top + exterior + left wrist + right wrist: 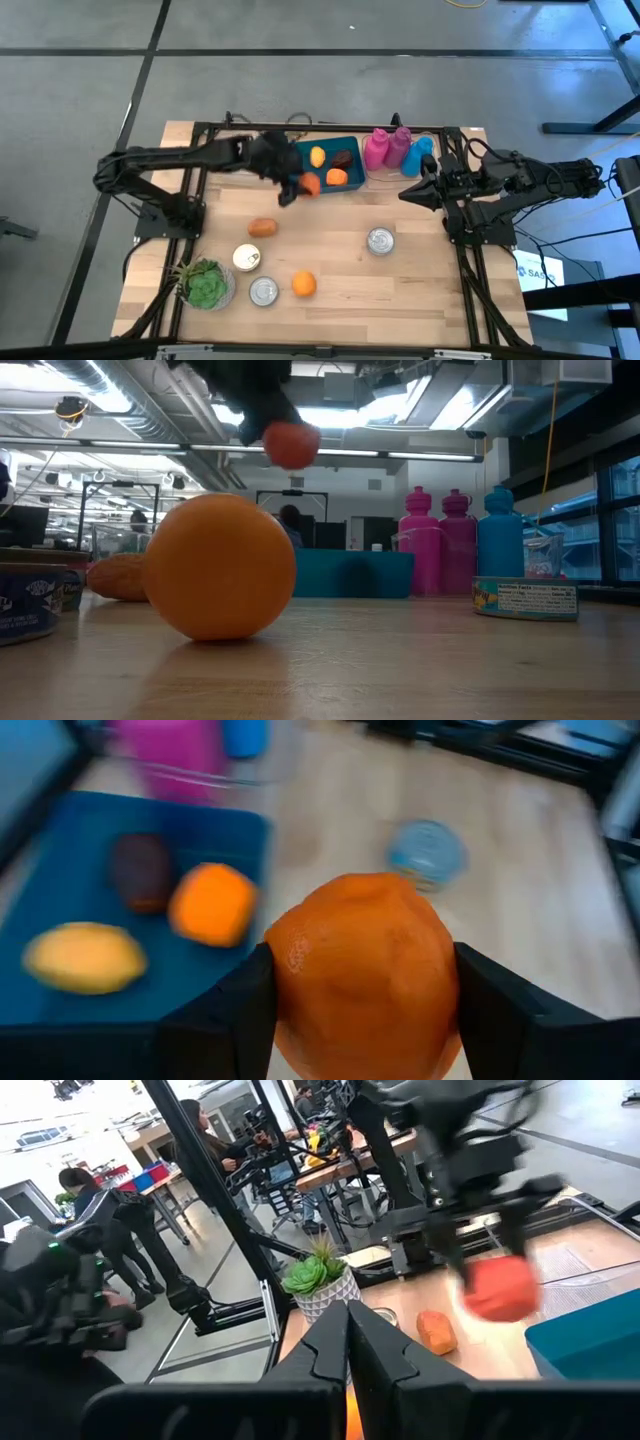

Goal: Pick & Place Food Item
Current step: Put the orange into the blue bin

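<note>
The left gripper (296, 188) hung above the table just beside the near left corner of the blue rectangular plastic tray (352, 147), its two dark fingers (232, 1010) clamped on a round orange fruit with a dimpled skin (362, 975). In the low view that fruit (291, 444) was clearly lifted, well above the tabletop.

On the left part of the light wooden slatted table (420, 290) stood a green succulent plant in a small patterned pot (205, 283), at the near left corner. Just right of it were two round tins: a tin with a yellowish lid (247, 258) and, nearer, a silver-lidded tin (263, 291). A brownish oval food item (262, 227) lay beyond them, and a second loose orange ball-shaped fruit (303, 284) lay near the front edge.

Inside the tray lay a yellow lemon-shaped item (317, 156), a dark brown item (343, 159) and an orange item (336, 177). To the tray's right stood two pink plastic bottles (386, 148) and a blue plastic bottle (418, 154). A third silver tin (380, 241) sat alone on the right half.

The right gripper (408, 194) waited at the table's right side, its fingers pressed together and empty.
</note>
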Controlling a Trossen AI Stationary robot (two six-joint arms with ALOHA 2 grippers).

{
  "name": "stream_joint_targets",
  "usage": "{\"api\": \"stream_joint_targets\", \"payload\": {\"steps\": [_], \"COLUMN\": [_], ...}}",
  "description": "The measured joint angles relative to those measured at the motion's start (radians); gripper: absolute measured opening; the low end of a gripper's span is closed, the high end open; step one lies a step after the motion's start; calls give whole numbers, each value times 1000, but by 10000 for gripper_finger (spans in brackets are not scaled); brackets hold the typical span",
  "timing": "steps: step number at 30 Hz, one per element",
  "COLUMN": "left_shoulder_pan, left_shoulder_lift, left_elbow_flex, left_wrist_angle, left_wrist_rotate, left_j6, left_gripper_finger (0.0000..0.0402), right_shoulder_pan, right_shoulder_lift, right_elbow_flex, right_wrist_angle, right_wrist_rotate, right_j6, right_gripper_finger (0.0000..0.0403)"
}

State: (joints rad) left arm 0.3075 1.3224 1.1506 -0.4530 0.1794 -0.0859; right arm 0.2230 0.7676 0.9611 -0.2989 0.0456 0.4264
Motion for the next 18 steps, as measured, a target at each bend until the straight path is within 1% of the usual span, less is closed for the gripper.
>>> {"api": "stream_joint_targets", "payload": {"steps": [2, 5, 8, 13, 18], "left_shoulder_pan": [68, 156, 206, 233, 234], "left_shoulder_lift": [17, 64, 128, 234, 298], "left_elbow_flex": [2, 2, 2, 2, 2], "left_wrist_angle": [0, 2, -2, -1, 1], "left_wrist_rotate": [18, 93, 105, 105, 95], "left_j6": [11, 19, 43, 90, 124], "left_gripper_finger": [214, 214, 213, 212, 212], "right_shoulder_pan": [0, 0, 0, 0, 0], "right_shoulder_lift": [0, 0, 0, 0, 3], "right_elbow_flex": [0, 0, 0, 0, 0], "right_wrist_angle": [1, 1, 7, 8, 8], "right_wrist_rotate": [2, 26, 30, 48, 52], "right_j6": [0, 0, 0, 0, 1], "right_gripper_finger": [9, 9, 9, 9, 9]}}
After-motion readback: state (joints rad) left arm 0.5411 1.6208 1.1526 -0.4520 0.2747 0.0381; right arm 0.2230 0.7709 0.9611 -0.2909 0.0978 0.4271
